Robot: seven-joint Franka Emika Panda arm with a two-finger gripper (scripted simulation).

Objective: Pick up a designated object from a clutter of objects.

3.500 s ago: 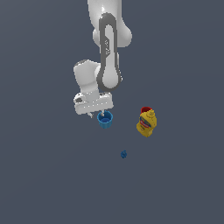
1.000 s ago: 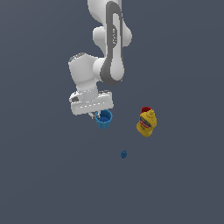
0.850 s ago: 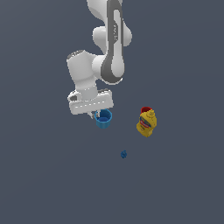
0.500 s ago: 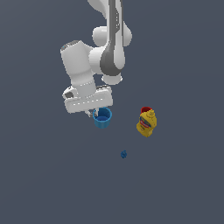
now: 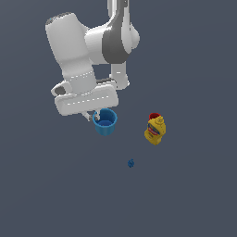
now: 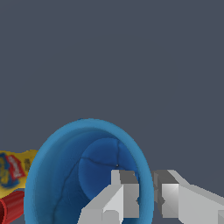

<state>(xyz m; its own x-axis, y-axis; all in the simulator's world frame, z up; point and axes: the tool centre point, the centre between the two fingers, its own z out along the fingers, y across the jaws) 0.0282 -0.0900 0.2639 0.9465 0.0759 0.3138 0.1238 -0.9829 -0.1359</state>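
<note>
The bright blue cup (image 5: 105,122) hangs upright under my gripper (image 5: 96,115) in the exterior view. In the wrist view the cup (image 6: 65,175) fills the lower frame. My gripper (image 6: 146,194) is shut on its rim, one finger (image 6: 124,192) inside the wall and the other outside. The yellow mustard bottle (image 5: 155,130) lies toward the exterior view's right, with a small red item (image 5: 153,115) touching its far end. The tiny dark blue lump (image 5: 131,163) lies apart, nearer the camera.
The bottle (image 6: 13,168) and the red item (image 6: 11,206) show at the edge of the wrist view beside the cup. The large white arm link (image 5: 74,55) hangs over the cup. The floor (image 5: 194,194) is plain dark grey.
The arm has risen toward the camera and drifted to the exterior view's left, carrying the blue cup with it. The bottle, red item and lump have not moved.
</note>
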